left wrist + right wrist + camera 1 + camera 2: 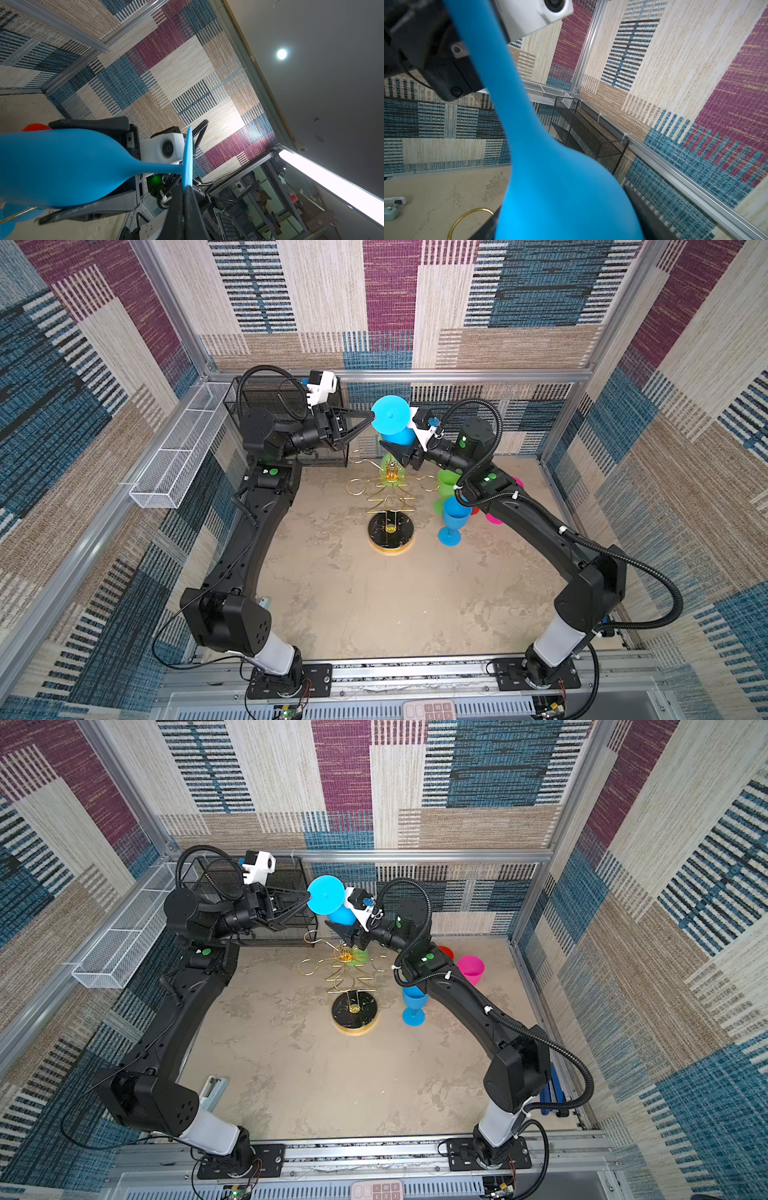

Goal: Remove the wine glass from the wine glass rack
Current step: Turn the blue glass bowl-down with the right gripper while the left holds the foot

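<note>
The blue wine glass [390,414] is in the air, above the top of the gold rack [380,529] and a little behind it. It is upside down. The round foot is uppermost and faces the camera in both top views, the bowl hangs under it, and the mouth points down toward the table. Its long axis runs nearly upright, with a small lean.

The left gripper [372,417] is closed flat on the edge of the foot. In the left wrist view the thin blue disc sits between its two dark fingers [193,207]. The right gripper [395,445] comes from the opposite side and is closed around the bowl, with one finger [89,124] lying against each side, so its jaws stand rather wide.

In both top views the stem is hidden under the foot; only the wrist views show it. No view shows the mouth of the bowl, so I cannot tell if the rim is quite clear of the topmost wire. The right wrist view cuts off the foot.

To the right of the rack a second blue glass [451,522] stands upright on the table. A green, a red and a pink glass are behind it, partly covered by the right arm.
</note>
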